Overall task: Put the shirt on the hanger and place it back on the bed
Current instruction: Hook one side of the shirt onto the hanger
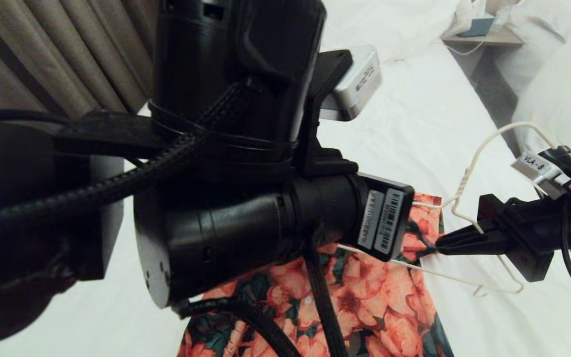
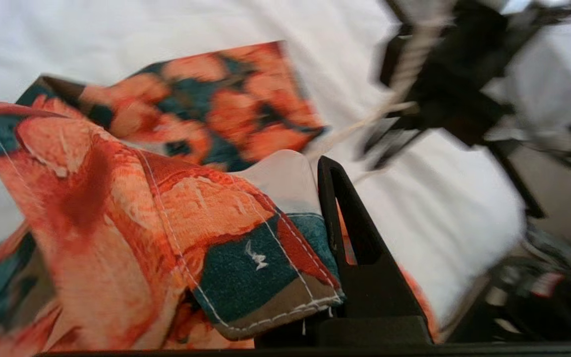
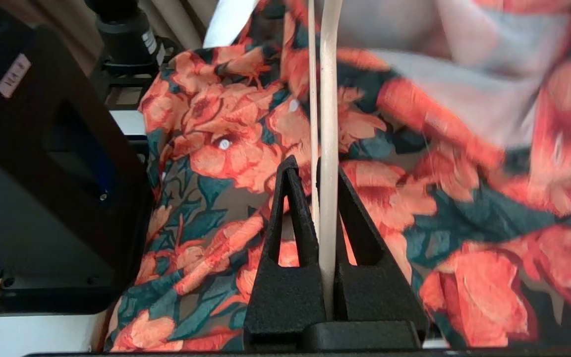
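Shirt [image 2: 132,208] fabric, coral flowers on dark green, is clamped in the left pincer [image 2: 335,277], a hemmed corner folded beside its dark finger. The right pincer [image 3: 321,198] is closed on the thin cream hanger [image 3: 328,124], held above the flowered cloth. In the head view the left arm [image 1: 236,163] blocks most of the shirt. Below lies the white bed [image 1: 414,129]; beige curtains [image 1: 67,54] hang behind, and a bedside shelf [image 1: 488,37] carries a blue box.
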You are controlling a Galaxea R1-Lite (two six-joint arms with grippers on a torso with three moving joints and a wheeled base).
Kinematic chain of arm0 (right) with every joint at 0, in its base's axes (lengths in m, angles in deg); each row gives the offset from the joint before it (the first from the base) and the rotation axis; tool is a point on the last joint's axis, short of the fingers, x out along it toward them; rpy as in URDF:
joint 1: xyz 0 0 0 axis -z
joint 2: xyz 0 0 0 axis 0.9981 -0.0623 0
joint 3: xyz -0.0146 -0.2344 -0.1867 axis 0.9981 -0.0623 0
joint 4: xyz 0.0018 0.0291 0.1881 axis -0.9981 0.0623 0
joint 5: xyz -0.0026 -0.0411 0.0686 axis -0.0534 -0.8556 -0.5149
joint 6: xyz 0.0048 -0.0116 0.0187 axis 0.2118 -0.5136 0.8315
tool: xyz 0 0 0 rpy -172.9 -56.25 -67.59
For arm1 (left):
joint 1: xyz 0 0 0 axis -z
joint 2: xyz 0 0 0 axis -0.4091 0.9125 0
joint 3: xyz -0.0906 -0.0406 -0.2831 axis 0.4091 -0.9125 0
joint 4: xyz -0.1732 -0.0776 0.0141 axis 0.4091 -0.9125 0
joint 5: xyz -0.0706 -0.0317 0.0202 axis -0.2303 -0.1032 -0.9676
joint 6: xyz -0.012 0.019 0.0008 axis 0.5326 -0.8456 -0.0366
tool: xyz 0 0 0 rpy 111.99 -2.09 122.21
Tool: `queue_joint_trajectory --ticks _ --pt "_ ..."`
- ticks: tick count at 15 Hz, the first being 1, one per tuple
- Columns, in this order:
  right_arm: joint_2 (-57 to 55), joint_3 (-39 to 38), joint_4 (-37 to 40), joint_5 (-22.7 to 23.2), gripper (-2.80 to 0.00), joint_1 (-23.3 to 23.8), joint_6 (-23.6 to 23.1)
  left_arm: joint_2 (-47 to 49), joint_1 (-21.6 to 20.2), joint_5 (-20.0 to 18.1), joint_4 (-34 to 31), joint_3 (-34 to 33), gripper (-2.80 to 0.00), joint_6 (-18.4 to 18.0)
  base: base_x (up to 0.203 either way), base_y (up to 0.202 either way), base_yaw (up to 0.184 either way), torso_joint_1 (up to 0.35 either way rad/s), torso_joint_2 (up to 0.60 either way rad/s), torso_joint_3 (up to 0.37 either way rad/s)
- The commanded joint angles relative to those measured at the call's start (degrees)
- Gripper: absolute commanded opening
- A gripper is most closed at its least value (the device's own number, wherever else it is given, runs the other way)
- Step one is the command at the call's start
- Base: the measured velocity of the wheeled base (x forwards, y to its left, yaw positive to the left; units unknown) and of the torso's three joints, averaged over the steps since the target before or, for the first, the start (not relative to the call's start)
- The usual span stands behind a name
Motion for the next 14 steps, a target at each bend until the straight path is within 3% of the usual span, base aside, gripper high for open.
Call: queue_joint_trajectory --ticks 1,4,8,10,14 --pt "0.7 0.8 0.1 0.4 -2.8 -1.0 -0.2 0.6 5.4 0.6 -2.1 1.0 -2.8 0.4 0.0 0.0 0.0 0.0 0.0 0.0" --pt "0.5 2.3 0.0 -0.2 -2.8 -2.7 0.7 1.7 10.8 3.1 -3.3 2.2 -2.8 1.0 0.0 0.0 0.0 0.0 0.0 0.0" --pt "0.6 2.4 0.0 -0.2 -2.8 -2.9 0.6 6.4 14.1 3.4 -0.6 3.2 -2.8 1.0 0.0 0.0 0.0 0.0 0.0 0.0" --pt "1.1 2.0 0.0 -0.2 -2.8 -2.8 0.6 9.5 14.6 3.6 4.5 3.0 -2.8 0.2 0.0 0.0 0.0 0.0 0.0 0.0" --pt "1.2 1.8 0.0 -0.1 -2.8 -2.6 0.3 10.6 14.1 4.3 5.5 2.7 -2.8 0.0 0.0 0.0 0.0 0.0 0.0 0.0"
